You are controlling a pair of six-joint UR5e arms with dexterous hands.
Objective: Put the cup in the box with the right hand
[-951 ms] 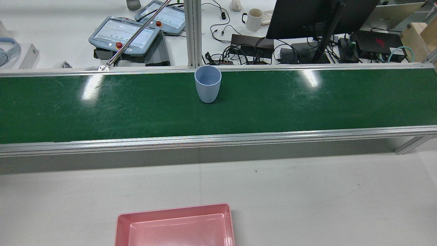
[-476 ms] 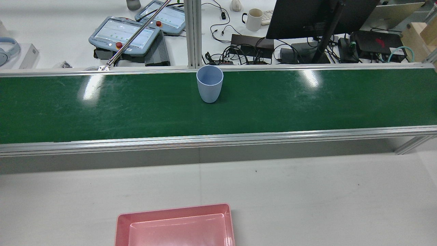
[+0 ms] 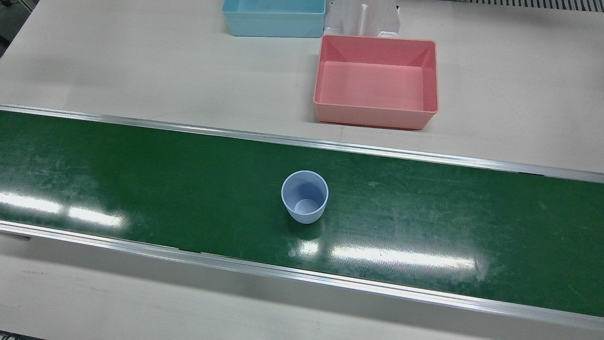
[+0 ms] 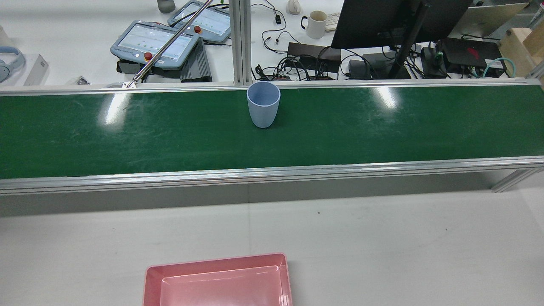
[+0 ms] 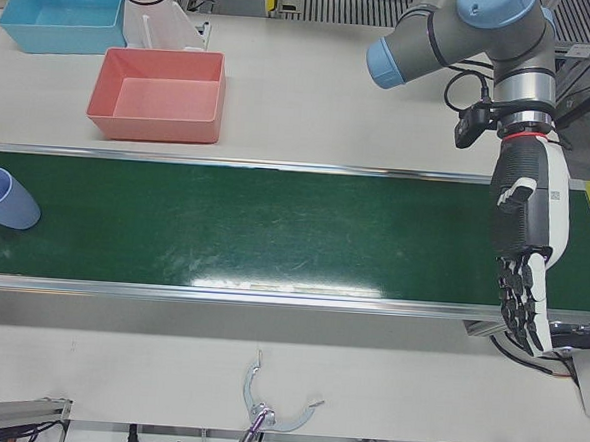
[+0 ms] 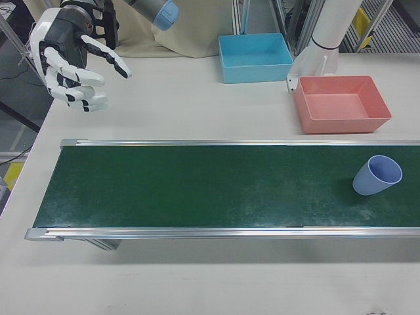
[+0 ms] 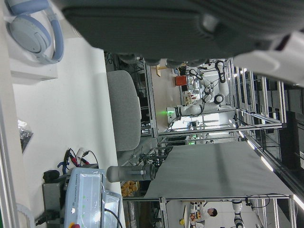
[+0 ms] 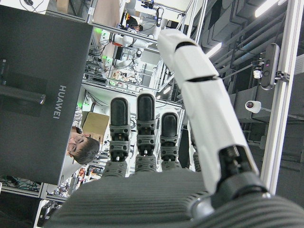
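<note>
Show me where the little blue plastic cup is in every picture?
Front view: light blue plastic cup, centre of the green conveyor belt.
Rear view: cup, belt's far edge, middle.
Left-front view: cup, far left.
Right-front view: cup, far right.
Left hand view: absent.
Right hand view: absent.
Shared landmark: pink rectangular plastic box.

Your left hand (image 5: pixel 521 257) hung at the right of the frame, fingers spread and pointing down over the near rail of the green belt (image 5: pixel 274 230), holding nothing. The blue cup (image 5: pixel 5 198) stood on the belt at the far left edge. The pink box (image 5: pixel 160 95) sat upper left, a blue box (image 5: pixel 59 12) beyond it.
</note>
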